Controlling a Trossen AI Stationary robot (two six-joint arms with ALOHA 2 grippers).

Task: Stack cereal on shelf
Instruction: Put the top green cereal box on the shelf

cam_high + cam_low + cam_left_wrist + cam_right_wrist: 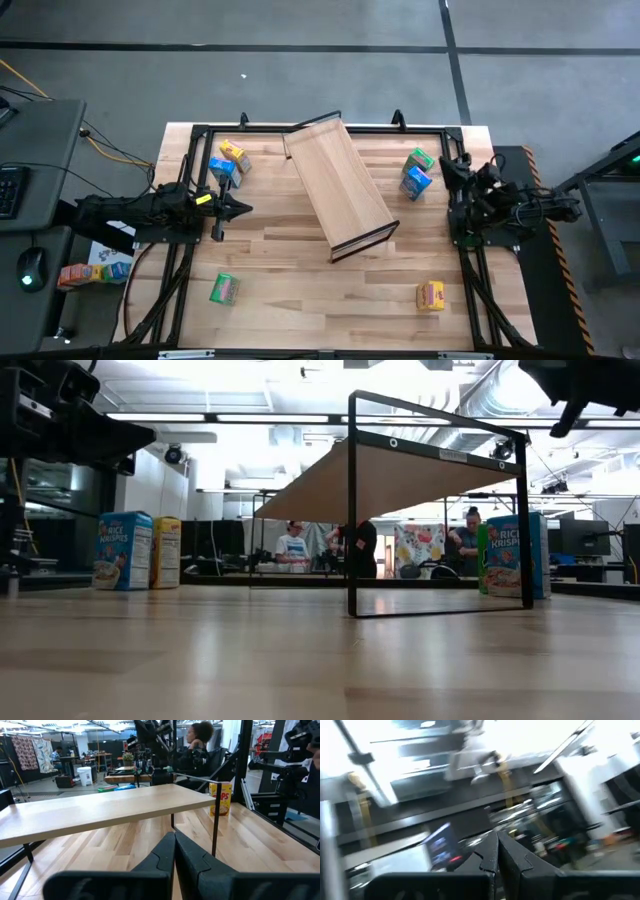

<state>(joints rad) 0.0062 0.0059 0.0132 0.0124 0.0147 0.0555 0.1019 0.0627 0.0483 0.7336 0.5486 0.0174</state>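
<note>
The shelf [338, 188] stands on the table [300, 290], set at a slant, its dark frame [365, 240] at the end nearer the table's front edge. Its board is bare. Left of the shelf's far end, a yellow box [234, 152] and a blue box [222, 170] stand just beside each other. Right of the shelf, a green box [420, 160] and another blue box [415, 182] stand close together. A second green box [224, 289] lies well to the left of the frame end, near the front of the table, and a second yellow box [431, 296] lies to its right, also near the front.

The left gripper [240, 209] hovers left of the shelf, below the blue box, its fingers pressed together and holding nothing. The right gripper [497, 851] is raised at the table's right edge, well apart from the shelf, its fingers likewise pressed together and empty.
</note>
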